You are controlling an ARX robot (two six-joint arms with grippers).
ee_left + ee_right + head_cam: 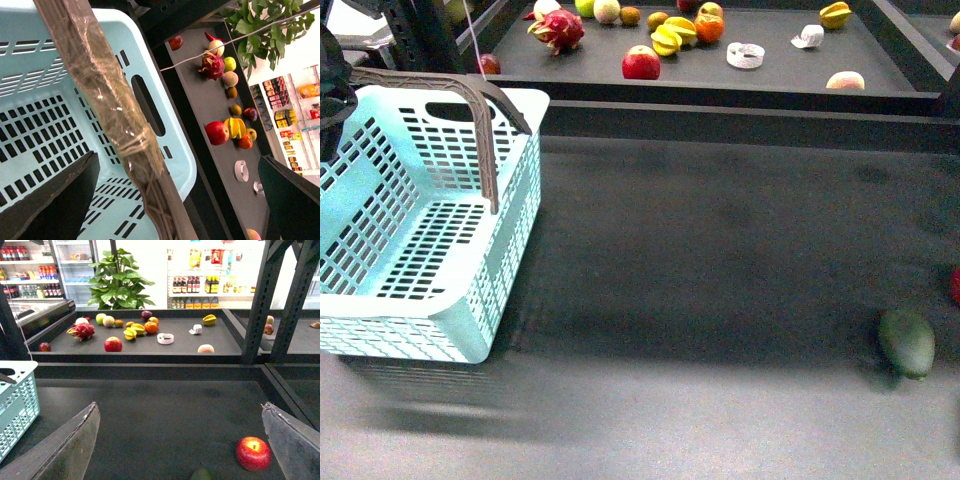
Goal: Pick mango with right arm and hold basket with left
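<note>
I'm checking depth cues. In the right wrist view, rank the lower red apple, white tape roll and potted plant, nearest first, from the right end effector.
1. Lower red apple, on the dark surface beside the right end effector.
2. White tape roll, on the raised shelf.
3. Potted plant, behind the shelf.

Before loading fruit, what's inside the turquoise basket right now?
Nothing shows inside the basket: only its bare slotted floor and walls. The handle crossing above hides a strip of the floor.

Bare tabletop lies open between the basket and the green fruit, with a ledge behind.
</note>
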